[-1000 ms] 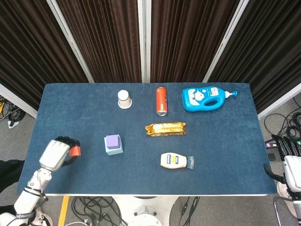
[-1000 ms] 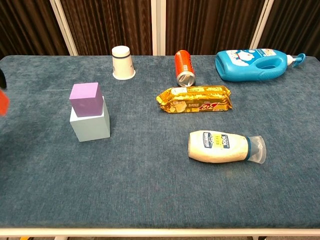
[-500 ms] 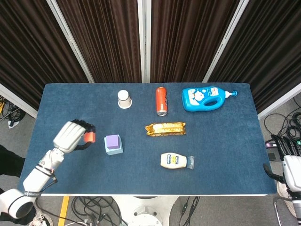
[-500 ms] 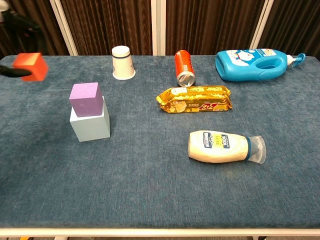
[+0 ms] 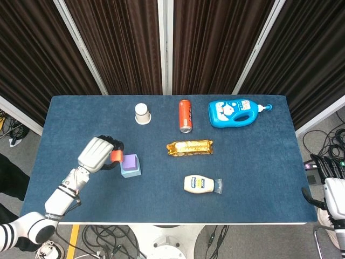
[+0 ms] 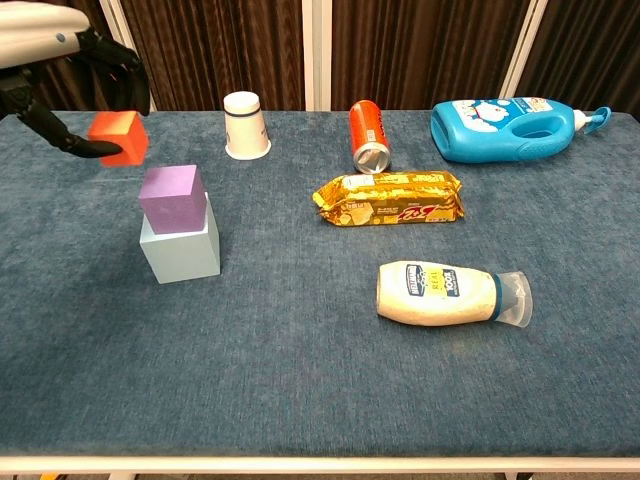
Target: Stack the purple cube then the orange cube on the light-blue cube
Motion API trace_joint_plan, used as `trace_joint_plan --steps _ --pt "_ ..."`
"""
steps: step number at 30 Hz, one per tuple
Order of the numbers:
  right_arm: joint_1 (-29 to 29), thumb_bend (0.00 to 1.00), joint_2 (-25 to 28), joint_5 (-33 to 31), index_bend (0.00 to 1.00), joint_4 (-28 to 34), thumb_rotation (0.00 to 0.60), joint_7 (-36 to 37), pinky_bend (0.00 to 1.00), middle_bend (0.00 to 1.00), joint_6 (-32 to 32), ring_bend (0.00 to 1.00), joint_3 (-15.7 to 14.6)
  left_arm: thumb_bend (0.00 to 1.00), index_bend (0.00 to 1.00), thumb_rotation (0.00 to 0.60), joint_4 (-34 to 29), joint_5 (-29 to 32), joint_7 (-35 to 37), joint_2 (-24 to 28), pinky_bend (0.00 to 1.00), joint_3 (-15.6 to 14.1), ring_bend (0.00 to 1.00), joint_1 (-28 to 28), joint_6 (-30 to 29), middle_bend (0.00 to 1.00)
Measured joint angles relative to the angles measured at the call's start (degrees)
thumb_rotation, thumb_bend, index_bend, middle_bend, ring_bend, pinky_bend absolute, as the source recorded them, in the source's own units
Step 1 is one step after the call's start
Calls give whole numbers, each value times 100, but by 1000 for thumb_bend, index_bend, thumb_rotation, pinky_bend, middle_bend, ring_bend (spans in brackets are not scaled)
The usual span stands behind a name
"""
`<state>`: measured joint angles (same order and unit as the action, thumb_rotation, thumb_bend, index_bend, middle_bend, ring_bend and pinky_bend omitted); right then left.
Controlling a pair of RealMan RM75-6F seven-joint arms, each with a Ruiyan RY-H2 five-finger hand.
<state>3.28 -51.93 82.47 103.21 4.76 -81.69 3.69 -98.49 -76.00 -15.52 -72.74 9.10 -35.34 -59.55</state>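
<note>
The stack sits on the table (image 5: 259, 178) left of centre: one cube (image 6: 172, 197) on top of another cube (image 6: 183, 251), top one turned slightly off square. Left hand (image 5: 98, 154) holds a third cube (image 6: 118, 138) above the table, just left of the stack and higher than its top, not touching it. Cup (image 5: 143, 114) upside down near the far edge, behind the stack. Can (image 5: 185, 115) lying right of the cup. Detergent bottle (image 5: 235, 113) lying toward the far right corner. Snack pack (image 5: 189, 147) at table centre, in front of the can. Squeeze bottle (image 5: 200, 184) lying in front of the pack, nearer the front edge. Right arm (image 5: 331, 202) off the table's right edge.
</note>
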Motion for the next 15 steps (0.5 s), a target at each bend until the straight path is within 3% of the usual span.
trace_joint_plan --steps 15 --pt "1 230 5 -12 39 3 600 -2 0 89 -1 0 3 334 485 600 -412 1163 -612 -214 438 127 432 -284 243 640"
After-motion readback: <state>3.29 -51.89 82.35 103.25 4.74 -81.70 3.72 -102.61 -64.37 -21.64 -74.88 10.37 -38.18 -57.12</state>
